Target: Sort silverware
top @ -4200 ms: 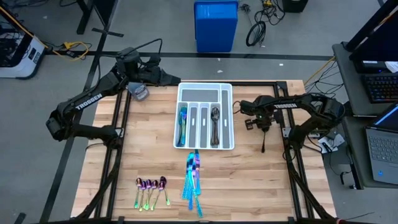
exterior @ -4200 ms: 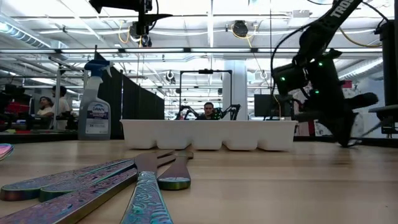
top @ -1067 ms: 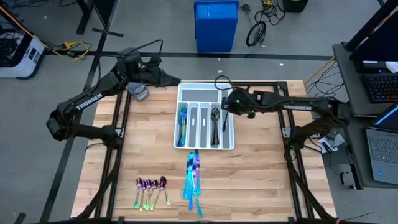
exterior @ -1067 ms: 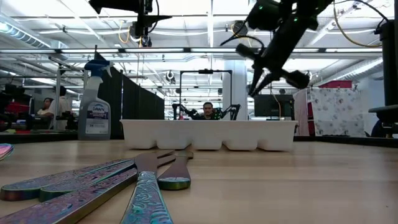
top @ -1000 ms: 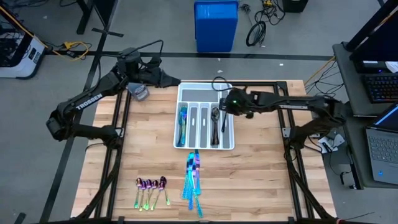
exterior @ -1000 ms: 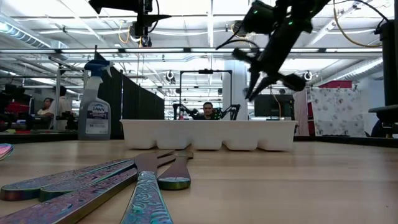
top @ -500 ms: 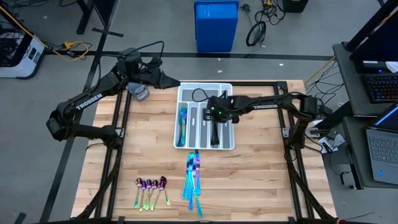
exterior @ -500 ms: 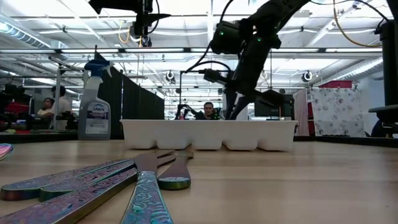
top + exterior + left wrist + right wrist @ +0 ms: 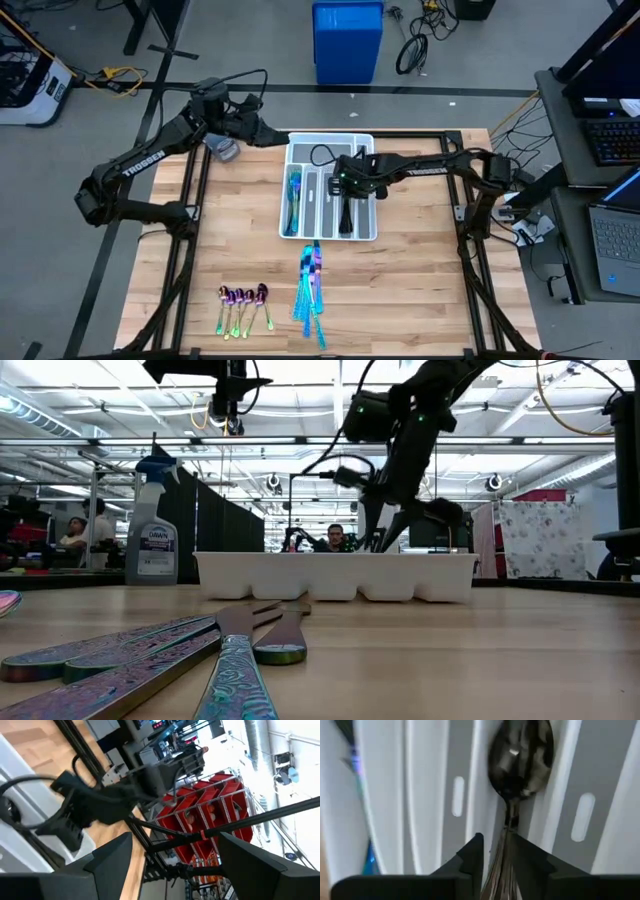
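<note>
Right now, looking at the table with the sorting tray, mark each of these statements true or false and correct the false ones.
1. The right end effector is over the white tray. True.
2. A dark spoon lies between its fingers. True.
3. The small rainbow spoons are in the tray. False: they lie on the table.
4. The blue knives sit in the tray. False: they lie on the table in front of it.
5. The left end effector holds a fork. False: it is open and empty.

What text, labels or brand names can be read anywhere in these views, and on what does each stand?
"TROSSEN": white letters along the left arm, high view.
"DAWN", as far as it reads: label of the spray bottle, low view; smaller print there is too small to read.
Right arm: lettering too small to read.
Silverware and white tray: no text seen.
</note>
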Available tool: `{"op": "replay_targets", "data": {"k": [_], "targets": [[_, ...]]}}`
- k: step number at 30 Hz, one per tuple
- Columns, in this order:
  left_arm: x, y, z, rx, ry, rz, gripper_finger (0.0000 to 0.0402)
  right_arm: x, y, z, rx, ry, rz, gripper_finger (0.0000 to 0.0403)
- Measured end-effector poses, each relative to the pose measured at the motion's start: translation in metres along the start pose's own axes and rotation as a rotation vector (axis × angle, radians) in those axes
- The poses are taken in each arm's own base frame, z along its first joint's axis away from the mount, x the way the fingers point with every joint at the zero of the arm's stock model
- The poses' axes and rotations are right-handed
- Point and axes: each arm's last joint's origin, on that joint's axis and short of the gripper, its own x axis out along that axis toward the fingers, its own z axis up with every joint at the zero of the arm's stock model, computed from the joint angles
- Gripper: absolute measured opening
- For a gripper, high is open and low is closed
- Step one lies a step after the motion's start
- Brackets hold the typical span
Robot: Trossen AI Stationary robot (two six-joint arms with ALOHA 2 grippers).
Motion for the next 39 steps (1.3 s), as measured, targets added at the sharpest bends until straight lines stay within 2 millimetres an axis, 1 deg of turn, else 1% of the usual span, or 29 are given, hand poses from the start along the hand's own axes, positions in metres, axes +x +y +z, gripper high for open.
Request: {"op": "replay_targets", "data": {"k": [2, 4, 6, 8, 10, 13, 15, 18, 20, 23, 29, 31, 34, 37, 39], "targets": [[-0.002, 0.0, -0.003, -0.023, 0.024, 0.003, 0.0278, -0.013, -0.001, 0.004, -0.034, -0.011, 0.021, 0.0088], [-0.004, -0.001, -0.009, -0.062, 0.054, 0.016, 0.0278, -0.033, -0.001, 0.009, -0.073, -0.038, 0.071, 0.0093], [-0.009, -0.002, -0.021, -0.149, 0.1, 0.055, 0.0278, -0.056, -0.003, 0.014, -0.116, -0.076, 0.127, 0.0095], [-0.013, -0.005, -0.035, -0.201, 0.131, 0.105, 0.0278, -0.078, -0.007, 0.02, -0.154, -0.121, 0.173, 0.0095], [-0.018, -0.007, -0.05, -0.258, 0.149, 0.189, 0.0278, -0.094, -0.012, 0.027, -0.182, -0.162, 0.206, 0.0095], [-0.022, -0.012, -0.071, -0.318, 0.15, 0.314, 0.0278, -0.113, -0.021, 0.039, -0.22, -0.218, 0.228, 0.0096], [-0.022, -0.017, -0.085, -0.356, 0.145, 0.391, 0.0278, -0.121, -0.026, 0.046, -0.24, -0.244, 0.234, 0.0096], [-0.018, -0.023, -0.103, -0.405, 0.134, 0.495, 0.0278, -0.128, -0.034, 0.054, -0.273, -0.264, 0.23, 0.0096], [-0.013, -0.026, -0.116, -0.438, 0.141, 0.556, 0.0278, -0.131, -0.038, 0.058, -0.313, -0.247, 0.244, 0.0096], [-0.006, -0.03, -0.136, -0.491, 0.174, 0.645, 0.0278, -0.131, -0.043, 0.062, -0.376, -0.199, 0.257, 0.0096], [0.012, -0.034, -0.174, -0.612, 0.23, 0.834, 0.0278, -0.13, -0.052, 0.064, -0.492, -0.137, 0.224, 0.0096], [0.02, -0.035, -0.187, -0.616, 0.247, 0.88, 0.0278, -0.13, -0.055, 0.064, -0.516, -0.123, 0.207, 0.0096], [0.035, -0.035, -0.207, -0.578, 0.281, 0.945, 0.0278, -0.129, -0.057, 0.063, -0.524, -0.104, 0.187, 0.0096], [0.052, -0.031, -0.229, -0.514, 0.312, 1.026, 0.0278, -0.129, -0.058, 0.063, -0.524, -0.102, 0.185, 0.0096], [0.062, -0.027, -0.245, -0.506, 0.321, 1.085, 0.0278, -0.129, -0.058, 0.063, -0.525, -0.101, 0.185, 0.0096]]}}
